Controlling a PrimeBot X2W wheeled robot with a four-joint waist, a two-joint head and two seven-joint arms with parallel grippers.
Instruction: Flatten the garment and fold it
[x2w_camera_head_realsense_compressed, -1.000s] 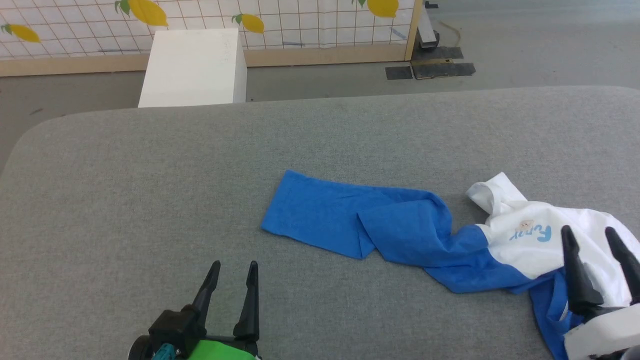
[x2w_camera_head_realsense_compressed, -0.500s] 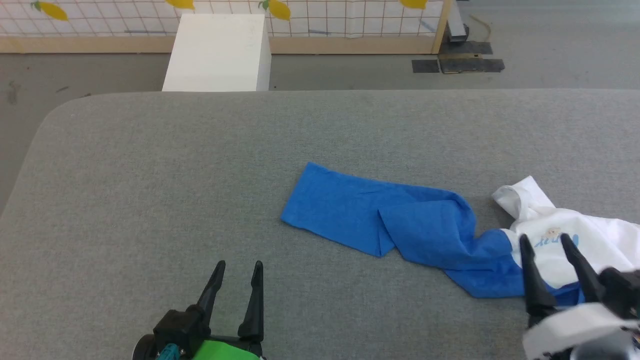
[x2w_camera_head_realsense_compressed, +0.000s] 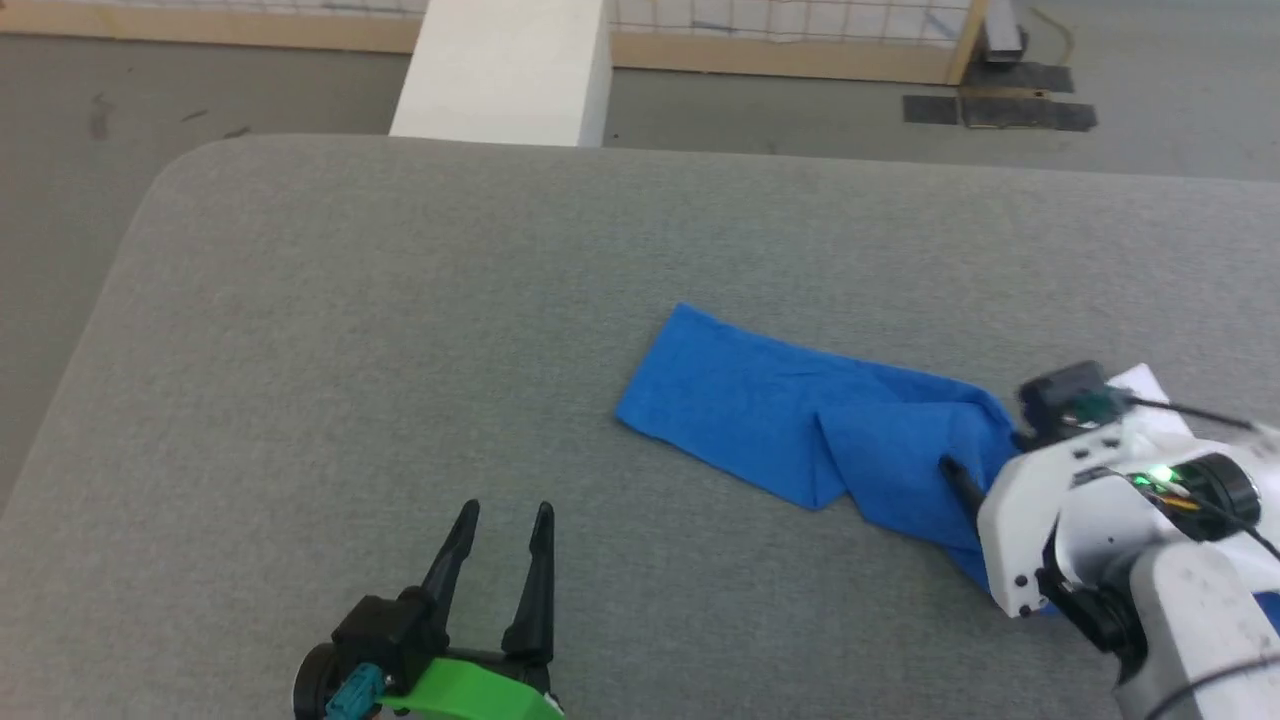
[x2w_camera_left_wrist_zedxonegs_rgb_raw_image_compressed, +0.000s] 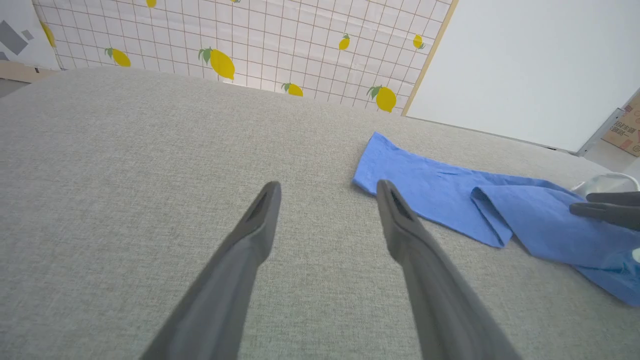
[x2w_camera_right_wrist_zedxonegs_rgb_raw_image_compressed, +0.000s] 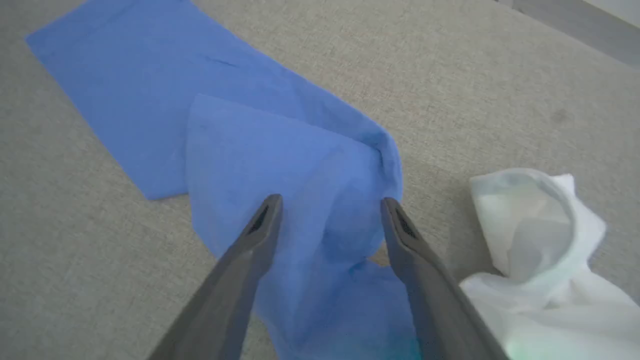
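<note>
Since shirt lay crumpled at frame right, right gripper hovered over bunched blue sleeve, jaws wide, empty; left gripper lower left, likewise.

Bare grey tabletop left of garment — white box beyond far edge.

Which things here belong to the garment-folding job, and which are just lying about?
Job: garment, crumpled on the grey table; right gripper, jaws open over the blue sleeve; left gripper, jaws open over bare table.
Lying about: white box; lemon-patterned panel; dark floor mats.
</note>
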